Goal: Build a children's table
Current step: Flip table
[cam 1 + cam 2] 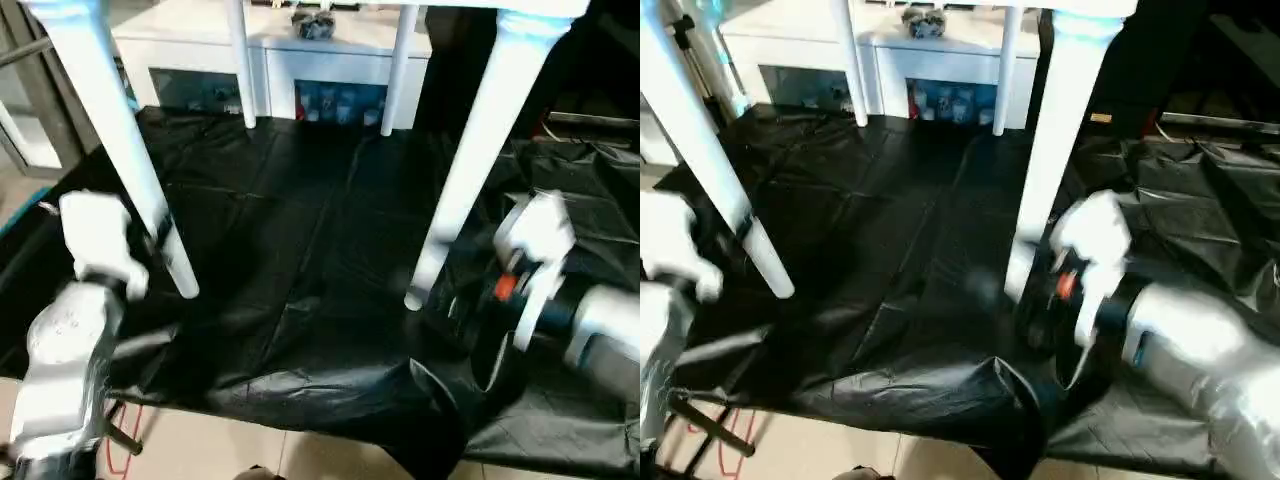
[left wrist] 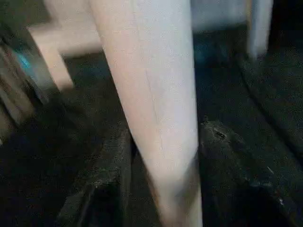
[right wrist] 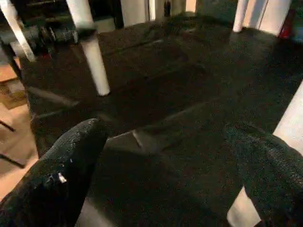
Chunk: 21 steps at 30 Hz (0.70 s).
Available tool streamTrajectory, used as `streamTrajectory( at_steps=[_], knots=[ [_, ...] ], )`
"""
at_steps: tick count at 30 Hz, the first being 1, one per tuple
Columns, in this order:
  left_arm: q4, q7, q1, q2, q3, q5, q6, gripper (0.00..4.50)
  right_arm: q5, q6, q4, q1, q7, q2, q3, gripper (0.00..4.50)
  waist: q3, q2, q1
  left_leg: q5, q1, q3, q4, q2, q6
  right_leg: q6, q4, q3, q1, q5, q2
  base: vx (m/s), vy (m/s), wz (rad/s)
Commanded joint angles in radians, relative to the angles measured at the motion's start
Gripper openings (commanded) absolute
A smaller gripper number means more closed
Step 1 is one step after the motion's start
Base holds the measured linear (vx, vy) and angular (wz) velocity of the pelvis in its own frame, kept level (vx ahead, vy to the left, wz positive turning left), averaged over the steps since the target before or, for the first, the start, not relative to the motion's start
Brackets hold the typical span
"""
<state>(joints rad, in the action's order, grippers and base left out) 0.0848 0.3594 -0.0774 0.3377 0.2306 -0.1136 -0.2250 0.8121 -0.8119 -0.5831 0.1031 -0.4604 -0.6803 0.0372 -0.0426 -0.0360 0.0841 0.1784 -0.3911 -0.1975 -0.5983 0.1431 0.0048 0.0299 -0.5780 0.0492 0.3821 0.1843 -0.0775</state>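
Our silver forearms sit nearest, the left one [image 1: 65, 370] at 8 o'clock in the head view and the right one [image 1: 605, 340] at 4 o'clock. Beyond them the children's table [image 1: 480, 150] stands upright on its four white legs over a black sheet [image 1: 300, 230] that covers the work surface, with its top crossing 12 o'clock. The near left leg [image 1: 125, 150] slants down from 11 o'clock to a foot near 8 o'clock, the near right leg [image 1: 475, 160] runs from 1 o'clock to a foot near 5 o'clock, and both far legs [image 1: 240, 65] stand up at 12 o'clock. A white cabinet [image 1: 300, 60] stands behind them.

We see our left gripper [image 2: 163, 156] set round the near left leg, a black finger [image 2: 102, 184] on each side of it; whether they press it or only flank it we cannot tell. Our right gripper [image 3: 170, 175] is spread wide and holds nothing, with the near right leg just beside one finger [image 3: 265, 165]
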Motion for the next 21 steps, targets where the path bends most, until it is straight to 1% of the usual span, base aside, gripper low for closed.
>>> streamTrajectory(
  at_steps=[1,2,3,4,5,6,7,8,9,10,11,12,13,14,15,16,17,18,19,20,21],
  knots=[
    [-0.013,0.024,0.007,0.014,-0.014,0.003,-0.016,2.73,0.004,-0.007,0.0,-0.003,0.006,0.007,0.014,4.5,0.042,-0.001,-0.006,0.504,0.037,0.07,0.098,0.082,-0.096,-0.059,0.091,-0.043,0.005,0.505,-0.079,0.0,0.0,0.0],
    [-0.006,0.029,0.027,0.025,-0.004,-0.003,-0.022,2.73,0.02,-0.004,0.004,-0.012,0.019,0.036,0.03,4.5,0.042,-0.004,-0.006,0.51,0.039,0.07,0.098,0.083,-0.101,-0.068,0.09,-0.044,0.006,0.491,-0.079,0.0,0.0,0.0],
    [0.009,0.035,0.04,0.029,0.01,-0.019,-0.027,2.83,0.023,-0.002,0.002,-0.016,0.027,0.049,0.036,4.5,0.04,-0.003,-0.008,0.517,0.038,0.07,0.101,0.084,-0.101,-0.077,0.09,-0.044,0.006,0.473,-0.078,0.0,0.0,0.0],
    [0.018,0.038,0.048,0.031,0.017,-0.027,-0.028,2.83,0.025,-0.001,-0.001,-0.02,0.031,0.055,0.038,4.5,0.041,-0.003,-0.007,0.522,0.039,0.07,0.101,0.084,-0.102,-0.081,0.09,-0.044,0.007,0.468,-0.079,0.0,0.0,0.0],
    [0.025,0.04,0.055,0.032,0.023,-0.033,-0.03,2.92,0.025,0.0,-0.003,-0.023,0.034,0.059,0.039,4.5,0.04,-0.008,-0.006,0.528,0.04,0.071,0.101,0.084,-0.106,-0.085,0.089,-0.044,0.007,0.463,-0.078,0.0,0.0,0.0],
    [0.056,0.052,0.088,0.035,0.047,-0.063,-0.041,3.05,0.024,0.013,-0.018,-0.042,0.046,0.078,0.039,4.5,0.039,-0.008,-0.005,0.556,0.046,0.07,0.101,0.086,-0.114,-0.098,0.089,-0.046,0.012,0.453,-0.078,0.0,0.0,0.0],
    [0.075,0.062,0.111,0.031,0.058,-0.083,-0.04,3.16,0.021,0.025,-0.024,-0.053,0.056,0.091,0.037,4.5,0.035,-0.007,-0.006,0.573,0.046,0.069,0.102,0.084,-0.114,-0.098,0.094,-0.045,0.014,0.468,-0.077,0.0,0.0,0.0],
    [0.075,0.062,0.111,0.031,0.058,-0.083,-0.04,3.16,0.021,0.025,-0.024,-0.053,0.056,0.091,0.037,4.5,0.033,-0.007,-0.008,0.597,0.047,0.07,0.102,0.082,-0.115,-0.09,0.095,-0.044,0.013,0.499,-0.077,0.0,0.0,0.0],
    [0.097,0.07,0.142,0.026,0.069,-0.101,-0.031,3.18,0.006,0.053,-0.029,-0.068,0.074,0.112,0.035,4.5,0.032,-0.017,-0.008,0.598,0.045,0.075,0.103,0.08,-0.114,-0.079,0.094,-0.044,0.01,0.519,-0.077,0.0,0.0,0.0],
    [0.12,0.075,0.167,0.016,0.079,-0.118,-0.016,3.42,-0.018,0.073,-0.026,-0.077,0.107,0.138,0.037,4.5,0.033,-0.013,-0.007,0.599,0.049,0.072,0.101,0.081,-0.114,-0.077,0.099,-0.046,0.014,0.524,-0.078,0.0,0.0,0.0],
    [0.171,0.078,0.216,-0.009,0.099,-0.154,-0.001,3.42,-0.07,0.113,-0.016,-0.096,0.174,0.189,0.041,4.5,0.033,-0.013,-0.007,0.585,0.046,0.072,0.101,0.082,-0.111,-0.084,0.1,-0.048,0.015,0.519,-0.081,0.0,0.0,0.0],
    [0.213,0.069,0.249,-0.031,0.108,-0.173,0.0,3.42,-0.125,0.14,-0.003,-0.113,0.215,0.208,0.033,4.5,0.032,-0.012,-0.011,0.576,0.036,0.073,0.105,0.086,-0.115,-0.094,0.097,-0.047,0.01,0.514,-0.083,0.0,0.0,0.0],
    [0.248,0.056,0.272,-0.047,0.107,-0.178,-0.001,3.42,-0.173,0.163,0.01,-0.13,0.24,0.22,0.028,4.5,0.03,-0.01,-0.012,0.583,0.033,0.073,0.109,0.086,-0.115,-0.09,0.098,-0.045,0.008,0.52,-0.08,0.0,0.0,0.0],
    [0.264,0.047,0.281,-0.054,0.103,-0.176,-0.005,3.42,-0.199,0.18,0.018,-0.138,0.249,0.223,0.024,4.5,0.033,-0.01,-0.01,0.594,0.041,0.072,0.108,0.085,-0.116,-0.082,0.095,-0.047,0.012,0.522,-0.075,0.0,0.0,0.0],
    [0.306,0.021,0.302,-0.068,0.086,-0.166,-0.036,3.42,-0.271,0.231,0.039,-0.16,0.27,0.225,0.012,4.5,0.03,-0.006,-0.008,0.605,0.046,0.068,0.102,0.082,-0.113,-0.073,0.102,-0.049,0.021,0.55,-0.076,0.0,0.0,0.0],
    [0.323,0.012,0.31,-0.071,0.076,-0.163,-0.059,3.42,-0.299,0.251,0.048,-0.169,0.278,0.226,0.007,4.5,0.028,-0.007,-0.009,0.606,0.045,0.068,0.104,0.083,-0.115,-0.07,0.103,-0.05,0.019,0.56,-0.078,0.0,0.0,0.0],
    [0.375,0.002,0.326,-0.085,0.021,-0.163,-0.098,3.42,-0.301,0.249,0.053,-0.21,0.297,0.249,0.002,4.5,0.023,-0.002,-0.006,0.608,0.045,0.069,0.103,0.081,-0.103,-0.054,0.11,-0.049,0.019,0.605,-0.08,0.0,0.0,0.0],
    [0.39,-0.029,0.334,-0.096,0.003,-0.121,-0.084,3.42,-0.308,0.251,0.049,-0.229,0.305,0.256,-0.006,4.5,0.02,-0.004,-0.001,0.609,0.051,0.07,0.1,0.079,-0.093,-0.041,0.117,-0.051,0.026,0.641,-0.078,0.0,0.0,0.0],
    [0.4,-0.055,0.339,-0.107,-0.006,-0.092,-0.076,3.42,-0.316,0.255,0.046,-0.242,0.31,0.258,-0.013,4.5,0.019,-0.004,-0.002,0.607,0.049,0.071,0.1,0.08,-0.09,-0.034,0.119,-0.05,0.024,0.652,-0.078,0.0,0.0,0.0],
    [0.409,-0.068,0.349,-0.113,-0.012,-0.077,-0.075,3.42,-0.342,0.282,0.039,-0.262,0.306,0.258,-0.03,4.5,0.019,-0.002,-0.005,0.6,0.043,0.073,0.101,0.078,-0.09,-0.023,0.119,-0.045,0.018,0.665,-0.076,0.0,0.0,0.0],
    [0.418,-0.075,0.36,-0.115,-0.021,-0.054,-0.054,3.42,-0.361,0.304,0.03,-0.282,0.301,0.26,-0.044,4.5,0.02,-0.002,-0.005,0.599,0.041,0.074,0.101,0.078,-0.091,-0.015,0.118,-0.044,0.017,0.669,-0.075,0.0,0.0,0.0]
  ],
)
